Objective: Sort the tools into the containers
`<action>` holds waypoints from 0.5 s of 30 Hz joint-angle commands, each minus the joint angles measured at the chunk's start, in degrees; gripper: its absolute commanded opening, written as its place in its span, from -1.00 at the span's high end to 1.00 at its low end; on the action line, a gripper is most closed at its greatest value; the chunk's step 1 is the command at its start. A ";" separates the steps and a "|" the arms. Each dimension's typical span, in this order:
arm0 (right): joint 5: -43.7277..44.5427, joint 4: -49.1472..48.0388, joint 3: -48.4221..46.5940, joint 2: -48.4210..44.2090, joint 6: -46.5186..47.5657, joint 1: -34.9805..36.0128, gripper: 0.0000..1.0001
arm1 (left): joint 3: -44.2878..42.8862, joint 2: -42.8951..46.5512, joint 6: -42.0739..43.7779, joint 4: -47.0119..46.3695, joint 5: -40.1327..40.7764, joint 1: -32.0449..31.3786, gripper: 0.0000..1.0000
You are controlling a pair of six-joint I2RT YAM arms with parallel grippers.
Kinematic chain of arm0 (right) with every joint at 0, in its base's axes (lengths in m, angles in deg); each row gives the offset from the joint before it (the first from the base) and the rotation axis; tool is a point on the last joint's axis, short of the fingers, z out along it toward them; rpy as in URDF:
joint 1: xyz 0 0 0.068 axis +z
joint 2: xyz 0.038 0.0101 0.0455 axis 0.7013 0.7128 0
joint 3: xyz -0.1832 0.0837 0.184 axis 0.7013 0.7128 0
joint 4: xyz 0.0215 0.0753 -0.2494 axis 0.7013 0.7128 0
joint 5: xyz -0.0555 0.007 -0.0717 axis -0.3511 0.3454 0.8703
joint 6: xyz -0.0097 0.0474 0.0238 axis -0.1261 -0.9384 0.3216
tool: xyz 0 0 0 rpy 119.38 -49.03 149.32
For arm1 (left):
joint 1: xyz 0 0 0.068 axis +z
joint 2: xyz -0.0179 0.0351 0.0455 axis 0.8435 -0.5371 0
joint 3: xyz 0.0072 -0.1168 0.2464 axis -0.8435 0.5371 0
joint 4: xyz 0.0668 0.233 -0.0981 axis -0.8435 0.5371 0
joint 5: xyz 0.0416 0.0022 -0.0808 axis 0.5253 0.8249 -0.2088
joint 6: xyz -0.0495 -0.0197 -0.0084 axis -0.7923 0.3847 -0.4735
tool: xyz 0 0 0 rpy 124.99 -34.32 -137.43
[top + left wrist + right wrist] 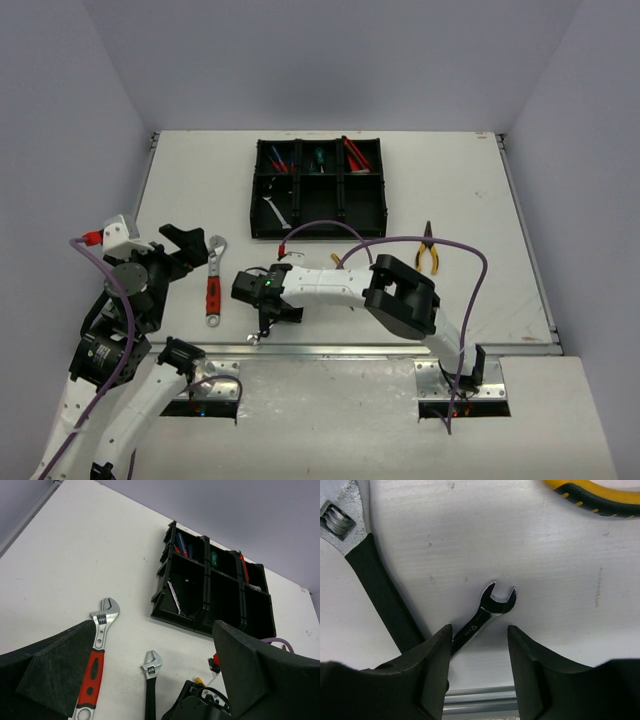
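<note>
Two adjustable wrenches lie on the table (470, 190): the red-handled wrench (213, 290) near my left gripper (190, 244), whose fingers are spread wide with nothing between them, and the black-handled wrench (382, 590) just beside my right gripper (479, 630). That one is parted too and grasps nothing, its fingers either side of one small silver spanner (492, 607) lying flat on the table (its shaft runs under the finger on the view's left, so its far end is hidden). One pair of yellow pliers (427, 250) lies well apart to the right; another yellow handle (592, 495) is cut off by the wrist view's top edge. One black tray (384, 190) of six compartments holds a second spanner (275, 212) near-left, red and blue screwdrivers (278, 160) far-left, a green screwdriver (318, 158) far-middle, and red things (355, 153) far-right, too small to make out.
</note>
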 commanded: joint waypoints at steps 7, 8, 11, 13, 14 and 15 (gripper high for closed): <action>-1.58 1.05 1.08 3.43 -3.22 -3.25 0.44 | 0.40 1.05 0.27 -2.31 -0.06 -0.43 -1.00; -1.40 1.04 1.56 3.16 -3.16 -3.74 0.50 | 0.40 1.06 0.27 -2.31 -0.10 -0.45 -1.00; -0.36 0.74 3.29 1.71 -1.71 -5.23 0.63 | 0.40 1.15 0.27 -2.31 -0.05 -0.55 -1.00; 1.81 0.51 4.36 0.93 1.42 -5.95 0.77 | 0.48 1.15 0.18 -2.31 0.05 -0.63 -1.00; 2.63 0.50 4.74 0.39 2.58 -6.55 0.77 | 0.40 1.15 0.18 -2.30 0.05 -0.72 -1.00; 3.77 0.33 5.55 -0.34 5.02 -7.12 0.77 | 0.40 1.15 0.18 -2.22 0.05 -0.80 -1.00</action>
